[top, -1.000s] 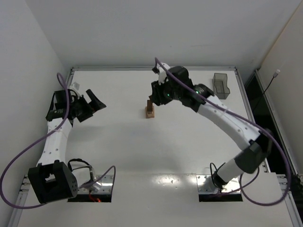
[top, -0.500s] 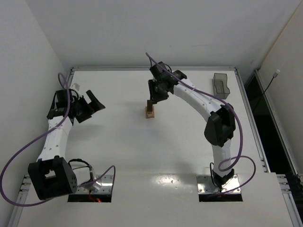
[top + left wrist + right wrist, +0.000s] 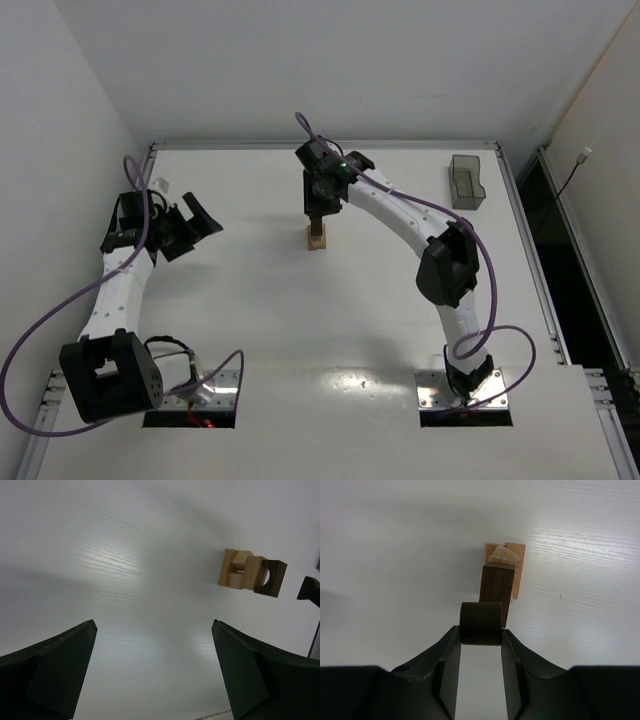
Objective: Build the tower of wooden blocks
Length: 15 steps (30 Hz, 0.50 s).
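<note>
One dark block (image 3: 480, 623) in R fingers (image 3: 447, 655) — over tower (image 3: 497, 587), L fingers (image 3: 55, 665) wide

I see right gripper (image 3: 315, 210) just above wood block tower (image 3: 316, 239) | left gripper (image 3: 200, 232) spread wide, well apart | grey container (image 3: 466, 182) far right

wood block tower (image 3: 317, 238) at table (image 3: 250, 300) centre, container (image 3: 465, 182) far right
</note>
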Each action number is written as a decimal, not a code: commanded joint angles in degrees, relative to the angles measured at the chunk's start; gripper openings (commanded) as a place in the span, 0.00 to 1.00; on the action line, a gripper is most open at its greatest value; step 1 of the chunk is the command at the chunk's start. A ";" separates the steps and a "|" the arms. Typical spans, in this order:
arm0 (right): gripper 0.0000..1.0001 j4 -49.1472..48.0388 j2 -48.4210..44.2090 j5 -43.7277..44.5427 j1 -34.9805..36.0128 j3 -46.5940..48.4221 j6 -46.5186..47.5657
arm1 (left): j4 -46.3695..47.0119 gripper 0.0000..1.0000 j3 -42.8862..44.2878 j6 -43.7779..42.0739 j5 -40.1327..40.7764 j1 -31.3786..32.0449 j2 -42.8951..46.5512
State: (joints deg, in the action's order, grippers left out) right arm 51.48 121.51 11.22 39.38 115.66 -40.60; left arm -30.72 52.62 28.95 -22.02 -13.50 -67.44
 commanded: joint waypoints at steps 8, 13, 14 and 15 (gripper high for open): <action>0.00 -0.85 2.93 4.86 0.09 2.12 -2.56 | 2.15 1.00 -0.59 0.14 -1.26 0.05 1.26; 0.00 -1.39 3.99 3.81 0.09 3.17 -2.03 | 2.16 1.00 -0.59 0.14 -1.80 0.05 1.26; 0.00 -1.39 3.99 3.81 0.09 3.17 -2.03 | 2.16 1.00 -0.59 0.14 -1.80 0.05 1.26; 0.00 -1.39 3.99 3.81 0.09 3.17 -2.03 | 2.16 1.00 -0.59 0.14 -1.80 0.05 1.26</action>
State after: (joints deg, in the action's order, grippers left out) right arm 51.44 125.19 14.57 39.55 116.16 -42.06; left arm -30.15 52.18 28.95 -22.83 -13.50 -67.40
